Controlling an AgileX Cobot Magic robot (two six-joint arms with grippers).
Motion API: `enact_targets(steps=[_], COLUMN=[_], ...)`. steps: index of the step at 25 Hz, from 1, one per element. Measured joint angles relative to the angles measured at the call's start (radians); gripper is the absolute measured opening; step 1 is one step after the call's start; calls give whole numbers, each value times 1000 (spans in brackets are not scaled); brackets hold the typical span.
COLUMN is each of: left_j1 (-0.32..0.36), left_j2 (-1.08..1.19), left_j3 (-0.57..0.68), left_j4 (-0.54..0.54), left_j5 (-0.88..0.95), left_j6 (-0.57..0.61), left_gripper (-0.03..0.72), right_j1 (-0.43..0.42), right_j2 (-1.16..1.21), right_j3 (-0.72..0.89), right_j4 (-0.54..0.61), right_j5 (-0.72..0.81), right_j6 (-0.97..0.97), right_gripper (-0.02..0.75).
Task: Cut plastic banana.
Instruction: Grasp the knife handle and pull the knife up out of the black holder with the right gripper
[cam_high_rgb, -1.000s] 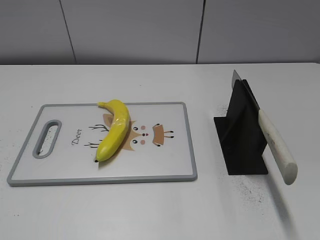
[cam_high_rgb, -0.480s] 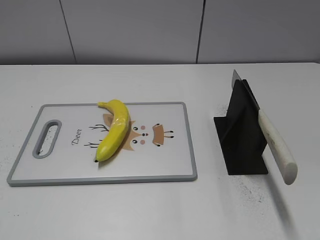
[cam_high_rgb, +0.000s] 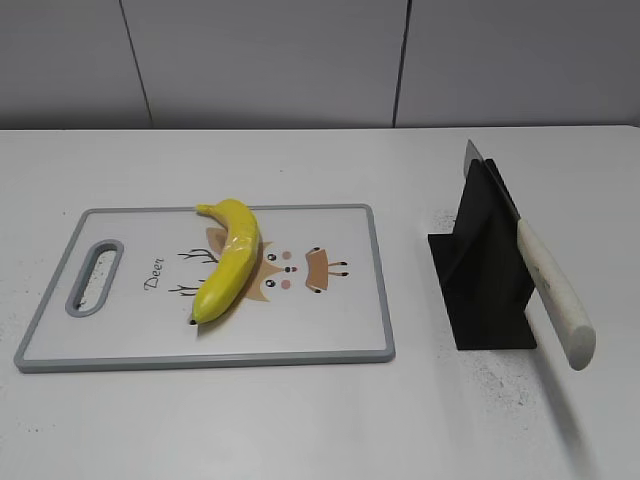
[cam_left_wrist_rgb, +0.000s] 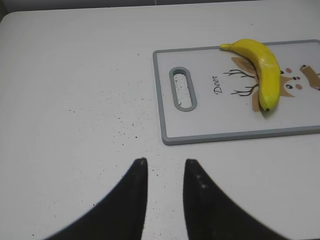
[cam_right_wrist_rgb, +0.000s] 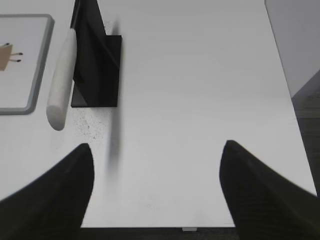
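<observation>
The plastic banana (cam_high_rgb: 230, 260) lies on a white cutting board (cam_high_rgb: 300, 320) with a grey rim and a deer drawing. It also shows in the left wrist view (cam_left_wrist_rgb: 262, 72), far ahead and to the right of my left gripper (cam_left_wrist_rgb: 165, 161), which is open with a narrow gap and empty above bare table. A knife with a white handle (cam_high_rgb: 555, 295) rests slanted in a black stand (cam_high_rgb: 480, 270). In the right wrist view the knife handle (cam_right_wrist_rgb: 61, 80) and stand (cam_right_wrist_rgb: 97, 60) are ahead and left of my right gripper (cam_right_wrist_rgb: 157, 147), which is wide open and empty.
The white table's front edge (cam_right_wrist_rgb: 155, 227) lies just below my right gripper, and its right edge (cam_right_wrist_rgb: 280, 70) runs close by. The board's handle slot (cam_left_wrist_rgb: 182, 89) faces my left gripper. A grey panelled wall (cam_high_rgb: 300, 60) stands behind the table.
</observation>
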Motion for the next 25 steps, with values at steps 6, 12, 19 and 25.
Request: enact_targets(steps=[6,12,19,25], left_j1=[0,0,0,0], left_j2=[0,0,0,0], left_j3=[0,0,0,0], left_j4=[0,0,-1,-1], left_j5=[0,0,0,0], left_j6=[0,0,0,0], left_gripper=[256,593,640,633], right_j1=[40,168,216,216], right_j2=[107,331,683,970], right_j3=[-66,-128,-278,-328], right_j4=[44,59,199,253], right_j5=[-3,35,71,70], right_j6=[0,0,0,1], right_gripper=[594,594,594,593])
